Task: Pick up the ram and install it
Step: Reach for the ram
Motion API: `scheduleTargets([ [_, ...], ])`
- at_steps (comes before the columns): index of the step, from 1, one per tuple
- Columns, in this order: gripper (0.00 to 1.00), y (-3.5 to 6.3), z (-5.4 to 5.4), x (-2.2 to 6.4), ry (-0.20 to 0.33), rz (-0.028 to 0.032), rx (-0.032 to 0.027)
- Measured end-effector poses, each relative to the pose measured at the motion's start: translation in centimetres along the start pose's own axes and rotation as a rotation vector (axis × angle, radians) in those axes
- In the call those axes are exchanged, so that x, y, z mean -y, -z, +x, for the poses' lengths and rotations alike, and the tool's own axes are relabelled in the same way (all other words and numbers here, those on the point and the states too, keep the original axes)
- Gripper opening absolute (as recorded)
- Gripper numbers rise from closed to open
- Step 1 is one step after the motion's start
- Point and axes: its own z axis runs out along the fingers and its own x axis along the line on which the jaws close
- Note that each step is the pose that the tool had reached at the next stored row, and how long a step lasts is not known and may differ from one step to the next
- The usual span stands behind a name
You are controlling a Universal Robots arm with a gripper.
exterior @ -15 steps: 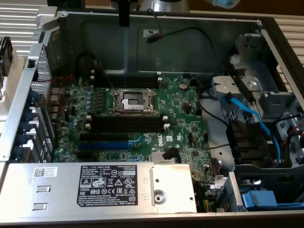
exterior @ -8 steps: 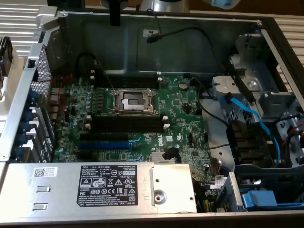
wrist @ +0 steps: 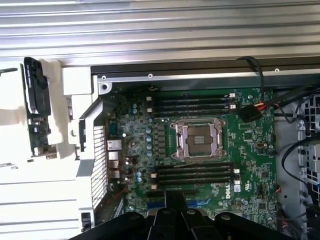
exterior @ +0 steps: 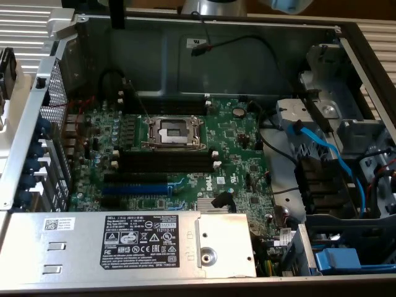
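The hand point(wrist: 175, 201) sits closest to the wrist camera, a black cluster hanging over the near edge of the motherboard point(wrist: 250, 145). It is pressed together, and nothing shows in it. In the exterior view, the nearest thing is the grey power supply point(exterior: 124, 238) with its white label. Just past it lies the blue slot point(exterior: 135, 189).

Next come the black memory slots point(wrist: 192, 172) with white end clips, then the open CPU socket point(wrist: 197, 140), then a second bank of slots point(wrist: 192, 104) towards the far wall of the case point(exterior: 185, 55). Every slot looks empty, so the install has not been done.

The ram point(wrist: 36, 107) cannot be made out in either view. A graphics card with a black cover is resting on a white holder point(wrist: 70, 115) just beside the perforated end wall, and it is well apart from the hand.

Most likely, the stick will be light and stiff, but thin and easily damaged. Its flat faces carry chips and one long edge carries contacts, so a firm pinch on those would be risky. The safer hold is probably across the bare upper long edge or at the short ends, square enough that the stick does not twist. Being light and smooth, it could slip or tilt if caught off centre.
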Motion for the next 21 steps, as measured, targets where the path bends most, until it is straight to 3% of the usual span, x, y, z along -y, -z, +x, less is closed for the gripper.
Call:
scheduleTargets([
  [8,0.1,0.71,3.6,0.25,0.0,0.0001,-0.0001],
  [21,0.1,1.04,9.5,0.66,0.0,-0.004,0.0009],
])
